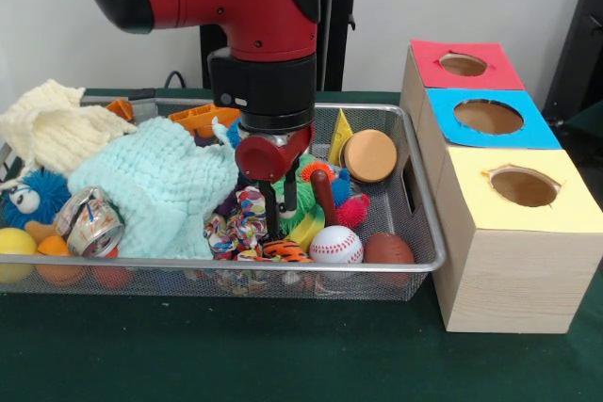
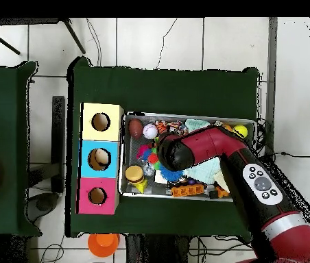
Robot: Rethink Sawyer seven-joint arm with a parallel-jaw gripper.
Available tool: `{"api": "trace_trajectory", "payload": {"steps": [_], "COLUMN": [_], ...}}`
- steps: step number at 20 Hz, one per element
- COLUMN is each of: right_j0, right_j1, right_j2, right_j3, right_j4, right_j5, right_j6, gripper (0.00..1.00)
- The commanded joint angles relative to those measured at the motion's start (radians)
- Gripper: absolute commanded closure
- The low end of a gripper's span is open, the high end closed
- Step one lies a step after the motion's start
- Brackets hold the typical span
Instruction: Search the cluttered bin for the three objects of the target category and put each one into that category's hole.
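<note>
The wire mesh bin (image 1: 421,233) is full of toys; it also shows in the overhead view (image 2: 251,123). My gripper (image 1: 281,216) hangs straight down into the middle of the bin, fingers open, tips among colourful toys. A small orange plush toy with black stripes (image 1: 283,251) lies just in front of the tips, by the front rim; it also shows in the overhead view (image 2: 163,126). Nothing is held. The red-topped box's hole (image 1: 463,65) is at the far right, outside the bin, and in the overhead view (image 2: 97,196). The arm hides my gripper from above.
A mint knitted cloth (image 1: 160,185) and a cream cloth (image 1: 45,124) cover the bin's left half. A blue puffer ball (image 1: 33,197), a can (image 1: 89,223), a baseball (image 1: 335,245), a brown ball (image 1: 388,249) and a wooden disc (image 1: 369,155) lie around. Blue-topped (image 1: 487,117) and yellow-topped (image 1: 524,187) holes sit nearer.
</note>
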Motion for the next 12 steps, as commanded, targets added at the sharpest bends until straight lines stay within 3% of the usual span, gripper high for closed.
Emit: {"api": "trace_trajectory", "payload": {"steps": [1,12], "right_j0": [0.015,0.008], "right_j1": [0.026,0.051], "right_j2": [0.004,0.002], "right_j3": [-0.027,-0.045], "right_j4": [-0.081,-0.102], "right_j5": [-0.038,-0.096], "right_j6": [-0.08,-0.068], "gripper": [0.0,0.0]}}
